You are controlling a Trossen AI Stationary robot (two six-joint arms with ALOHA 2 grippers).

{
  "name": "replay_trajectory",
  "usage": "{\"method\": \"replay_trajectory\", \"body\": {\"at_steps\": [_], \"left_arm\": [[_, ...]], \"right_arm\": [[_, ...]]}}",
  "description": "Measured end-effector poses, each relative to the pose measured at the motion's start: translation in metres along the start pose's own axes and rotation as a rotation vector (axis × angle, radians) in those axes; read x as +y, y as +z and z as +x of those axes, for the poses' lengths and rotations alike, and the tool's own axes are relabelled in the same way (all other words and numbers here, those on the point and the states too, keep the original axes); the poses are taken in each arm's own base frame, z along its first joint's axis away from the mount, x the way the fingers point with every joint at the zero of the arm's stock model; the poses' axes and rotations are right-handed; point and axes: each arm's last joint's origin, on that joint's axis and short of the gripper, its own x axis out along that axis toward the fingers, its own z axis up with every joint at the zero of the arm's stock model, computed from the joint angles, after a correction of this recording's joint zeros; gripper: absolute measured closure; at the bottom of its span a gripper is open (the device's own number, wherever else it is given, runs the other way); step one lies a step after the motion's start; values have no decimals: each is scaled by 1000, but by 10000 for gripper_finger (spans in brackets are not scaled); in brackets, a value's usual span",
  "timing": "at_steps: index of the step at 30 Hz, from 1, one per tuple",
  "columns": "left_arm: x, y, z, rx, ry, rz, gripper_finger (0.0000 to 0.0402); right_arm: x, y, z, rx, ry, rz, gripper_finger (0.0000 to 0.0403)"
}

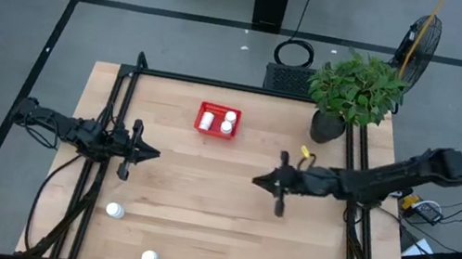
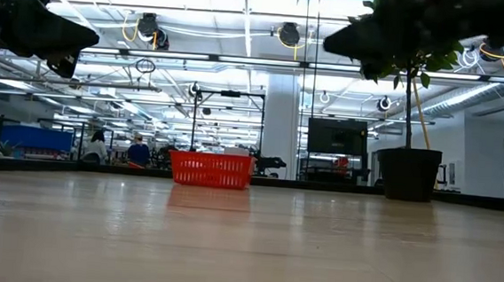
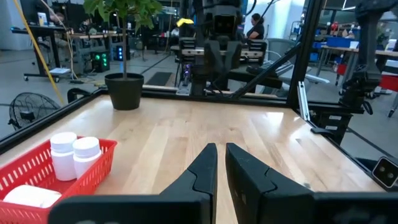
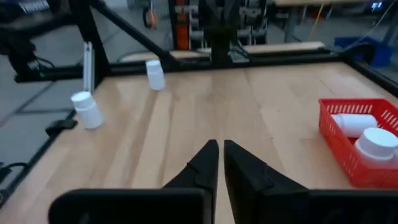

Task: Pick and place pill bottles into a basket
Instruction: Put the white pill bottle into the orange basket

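The red basket [image 1: 217,120] stands on the table toward its far side and holds three white pill bottles [image 1: 228,122]; it also shows in the left wrist view [image 3: 43,171] and the right wrist view [image 4: 360,140]. Two more bottles stand upright on the table near its front left: one [image 1: 114,211] and one [image 1: 149,257]; both show in the right wrist view [image 4: 86,109] [image 4: 154,74]. My left gripper [image 1: 156,156] is shut and empty at the left. My right gripper [image 1: 255,182] is shut and empty right of centre.
A potted plant [image 1: 354,94] in a black pot stands at the table's far right corner. Black frame rails [image 1: 112,110] run along the table's left and right sides. Bare wood lies between the two grippers [image 1: 203,181].
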Motion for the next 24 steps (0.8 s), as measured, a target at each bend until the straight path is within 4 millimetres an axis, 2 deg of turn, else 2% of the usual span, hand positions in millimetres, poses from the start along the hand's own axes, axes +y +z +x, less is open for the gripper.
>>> {"method": "replay_trajectory", "body": {"at_steps": [5,10,15,19,24], "left_arm": [[0,1,0,-8,-1,-2,366],[0,1,0,-9,-1,-2,366],[0,1,0,-14,-2,-4,366],[-1,10,-1,-98,-8,-20,366],[0,21,-2,-217,40,-40,366]], "right_arm": [[3,-19,-28,-103,10,13,400],[-4,-33,-48,-159,28,28,398],[-12,-47,-66,-225,8,18,401],[-17,-62,-76,-298,19,35,397],[-18,-48,-86,-502,47,94,395]]}}
